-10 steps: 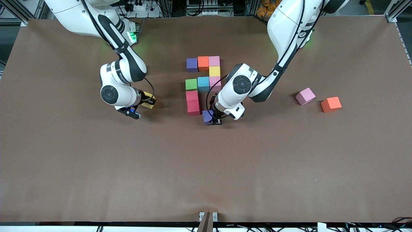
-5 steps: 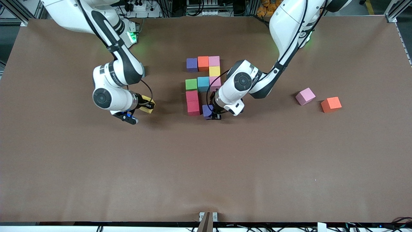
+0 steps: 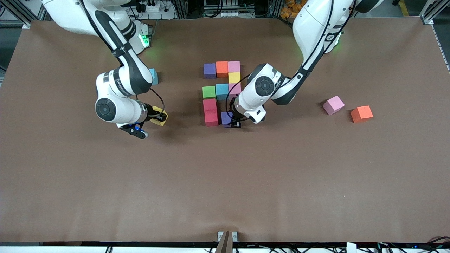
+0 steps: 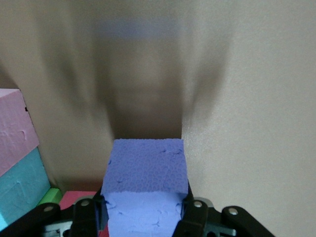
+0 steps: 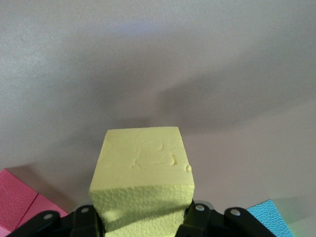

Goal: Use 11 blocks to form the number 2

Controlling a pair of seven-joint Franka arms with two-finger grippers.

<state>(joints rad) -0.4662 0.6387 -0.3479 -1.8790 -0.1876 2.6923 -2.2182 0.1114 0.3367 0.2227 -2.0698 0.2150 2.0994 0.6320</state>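
Purple foam fills the left gripper [image 3: 232, 121] in the front view: the fingers pinch a purple block [image 3: 226, 118] just beside the nearer of two red blocks [image 3: 211, 112], at the camera-side end of the unfinished number 2 [image 3: 222, 92]. The figure so far reads purple [image 3: 210, 70], orange [image 3: 222, 68] and pink [image 3: 234, 66] along the row farthest from the camera, a yellow block [image 3: 234, 77] below the pink one, then green [image 3: 209, 92], blue [image 3: 222, 91] and a second pink [image 3: 235, 89] partly hidden by the arm, then the two reds. The right gripper [image 3: 159, 117] clamps a second yellow block [image 3: 160, 116] over bare table toward the right arm's end. A spare blue block [image 3: 153, 76] shows at that arm's elbow; a loose pink block [image 3: 333, 104] and a loose orange block [image 3: 361, 114] lie toward the left arm's end (more cubes than the digit needs).

The left wrist view shows the purple block [image 4: 146, 182] gripped low between the fingertips [image 4: 190, 213], with a red edge [image 4: 79, 197] and the blue and pink faces [image 4: 17, 158] close alongside. Whether the block touches the table cannot be told. The likely risk is that a sideways push shoves the red blocks out of line, or that a finger catches the neighbour on release and drags the cube askew.

The right wrist view shows the yellow block [image 5: 143, 173] squeezed between the fingertips [image 5: 196, 217], red blocks [image 5: 22, 205] and a blue corner [image 5: 269, 217] at the frame's margins. The one cell left lies next to the left arm's working spot, so an early approach probably risks arm contact.
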